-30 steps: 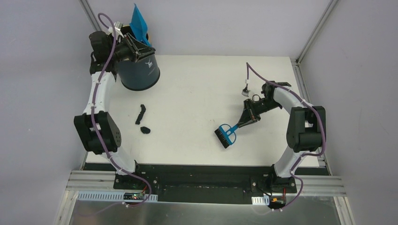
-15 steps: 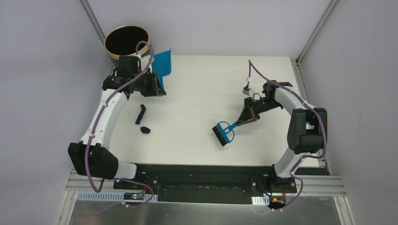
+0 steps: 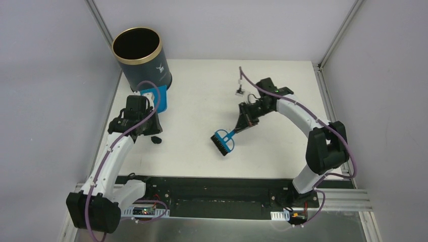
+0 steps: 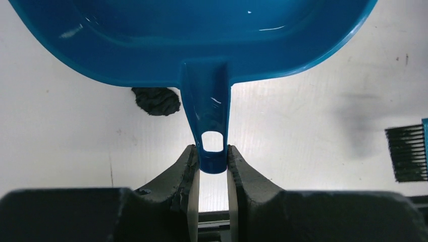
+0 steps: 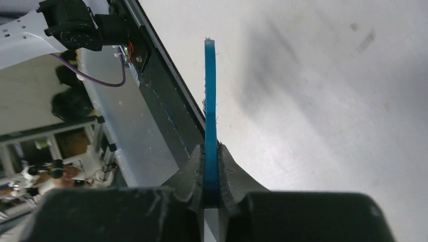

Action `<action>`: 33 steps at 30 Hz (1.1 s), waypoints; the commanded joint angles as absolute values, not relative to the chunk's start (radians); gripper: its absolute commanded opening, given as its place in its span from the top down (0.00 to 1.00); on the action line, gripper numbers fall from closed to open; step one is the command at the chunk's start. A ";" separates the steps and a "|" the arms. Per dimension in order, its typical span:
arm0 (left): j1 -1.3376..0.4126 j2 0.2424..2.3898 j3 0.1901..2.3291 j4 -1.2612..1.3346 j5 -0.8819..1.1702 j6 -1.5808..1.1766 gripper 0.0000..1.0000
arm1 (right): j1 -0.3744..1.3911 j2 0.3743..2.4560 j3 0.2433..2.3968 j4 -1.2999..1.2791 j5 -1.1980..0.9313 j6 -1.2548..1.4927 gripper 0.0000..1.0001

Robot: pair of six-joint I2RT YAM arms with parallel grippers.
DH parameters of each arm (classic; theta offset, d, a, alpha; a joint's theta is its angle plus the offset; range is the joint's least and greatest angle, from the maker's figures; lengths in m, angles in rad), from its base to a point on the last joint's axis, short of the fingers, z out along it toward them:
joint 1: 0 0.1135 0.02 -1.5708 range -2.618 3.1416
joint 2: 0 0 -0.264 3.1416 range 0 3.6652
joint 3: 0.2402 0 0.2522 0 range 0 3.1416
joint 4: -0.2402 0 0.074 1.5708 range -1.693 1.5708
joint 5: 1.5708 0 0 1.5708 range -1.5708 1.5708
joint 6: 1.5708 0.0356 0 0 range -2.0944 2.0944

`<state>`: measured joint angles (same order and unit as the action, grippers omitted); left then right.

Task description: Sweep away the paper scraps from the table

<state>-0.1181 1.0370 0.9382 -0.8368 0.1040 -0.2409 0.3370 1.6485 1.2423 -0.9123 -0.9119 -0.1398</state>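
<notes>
Two containers are showing in the top view. A dark blue bin (image 3: 143, 69) with a gold rim is standing upright at the upper left of the frame, at the far left corner of the table (image 3: 272, 156). Its inside is looking dark all over, so I cannot tell what is lying in it. Just below it, a blue dustpan (image 4: 202, 40) is sitting in the grip of the left hand (image 4: 212, 164), whose two fingers are pressing together on the end of the handle. The part of the tray that is visible is showing only shiny blue plastic.

Two black paper scraps are lying on the table, one hidden under the left hand and dustpan. In the left wrist view the other is sitting left of the dustpan handle, close under the rear rim and above-left of the fingers. Whether it is touching the dustpan I cannot tell.

Near the middle of the top view, the right hand (image 5: 211, 151) is clamping the thin handle of a blue brush (image 3: 222, 142), well apart from the scraps.
</notes>
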 commanded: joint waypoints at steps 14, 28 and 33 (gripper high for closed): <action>0.035 0.760 0.822 -0.728 -0.285 -0.440 1.00 | 0.834 2.111 1.820 -0.453 -0.757 0.176 1.00; 0.035 0.764 0.816 -0.747 -0.362 -0.461 1.00 | 0.956 2.522 2.153 0.041 -0.654 1.084 1.00; 0.035 0.762 0.816 -0.747 -0.358 -0.454 1.00 | 1.005 2.668 2.304 0.167 -0.627 1.268 1.00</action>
<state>0.0280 0.7666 0.8181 -0.7620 -0.3328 -0.4427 0.9611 2.6270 2.2017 0.0044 -0.6704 0.9840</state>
